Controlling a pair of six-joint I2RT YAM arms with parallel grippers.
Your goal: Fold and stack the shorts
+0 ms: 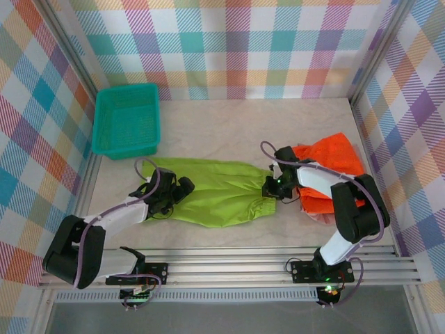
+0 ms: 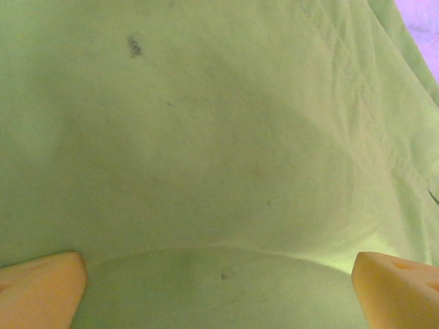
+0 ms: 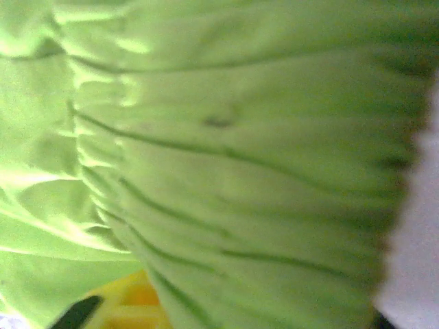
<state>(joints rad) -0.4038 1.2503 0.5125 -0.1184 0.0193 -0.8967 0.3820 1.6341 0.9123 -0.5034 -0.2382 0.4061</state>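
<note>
Requesting surface and room findings.
— Pale table (image 1: 229,125), plaid walls (image 1: 236,42). Flat, front-right of the teal basket (image 1: 127,120), lie the lime green shorts (image 1: 212,191). Over them the left gripper (image 1: 182,188) gapes wide; the right gripper (image 1: 272,186) is clamped on their waistband (image 3: 240,171).

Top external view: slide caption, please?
Lime green shorts lie spread; right gripper shut on the waistband, left gripper open over the opposite end.
</note>
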